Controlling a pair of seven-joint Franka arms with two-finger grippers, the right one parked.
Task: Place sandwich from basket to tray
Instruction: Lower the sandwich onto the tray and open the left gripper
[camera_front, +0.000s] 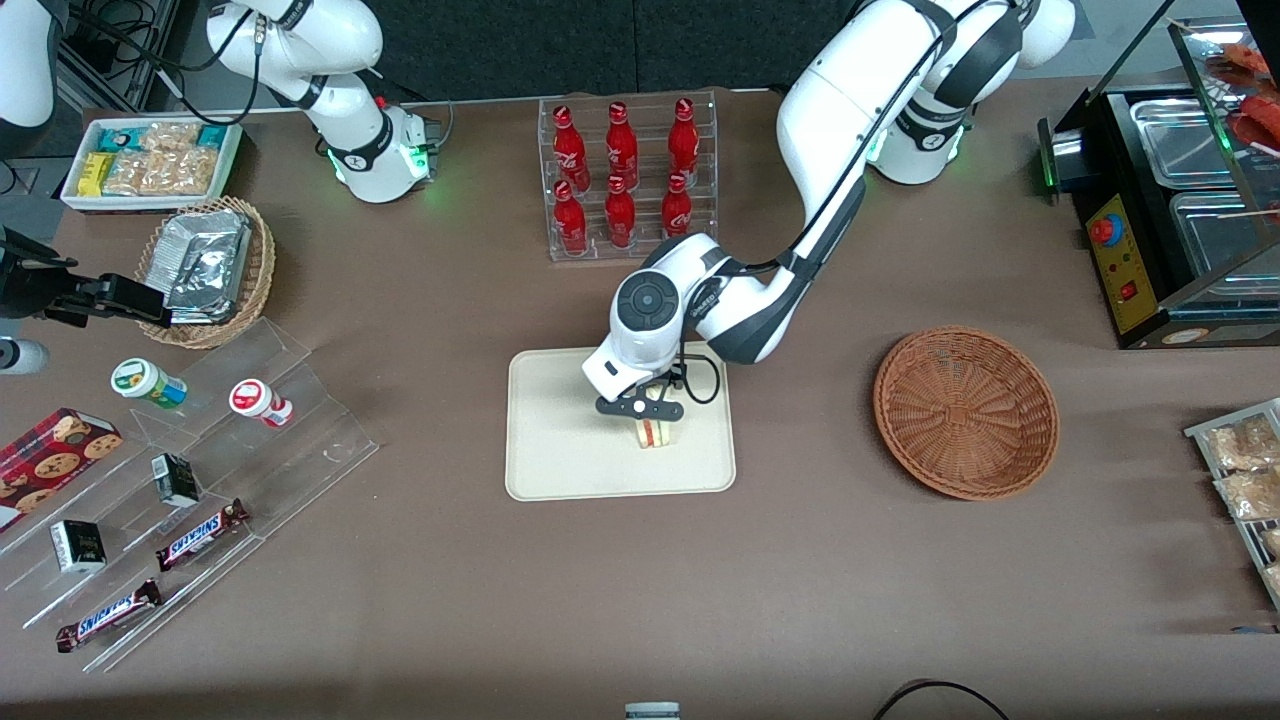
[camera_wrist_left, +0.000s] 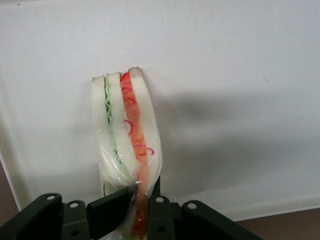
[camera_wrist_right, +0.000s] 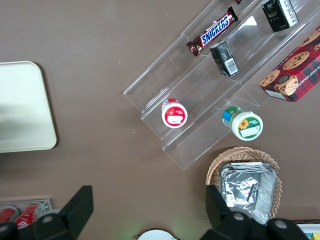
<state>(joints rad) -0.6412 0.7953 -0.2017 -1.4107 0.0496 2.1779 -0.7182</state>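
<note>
The sandwich (camera_front: 655, 433) is a pale wrapped wedge with a red and green filling stripe, standing on the cream tray (camera_front: 560, 460). My gripper (camera_front: 642, 409) is directly above it, shut on the sandwich's upper end. In the left wrist view the black fingers (camera_wrist_left: 107, 210) pinch the sandwich (camera_wrist_left: 125, 135) through its clear wrap, with the tray (camera_wrist_left: 235, 75) right beneath. The reddish-brown basket (camera_front: 965, 410) sits empty toward the working arm's end of the table, apart from the tray.
A clear rack of red bottles (camera_front: 625, 175) stands farther from the front camera than the tray. Clear stepped shelves with snacks (camera_front: 200, 470) and a tan basket of foil packets (camera_front: 205, 265) lie toward the parked arm's end. A black food warmer (camera_front: 1170, 200) stands at the working arm's end.
</note>
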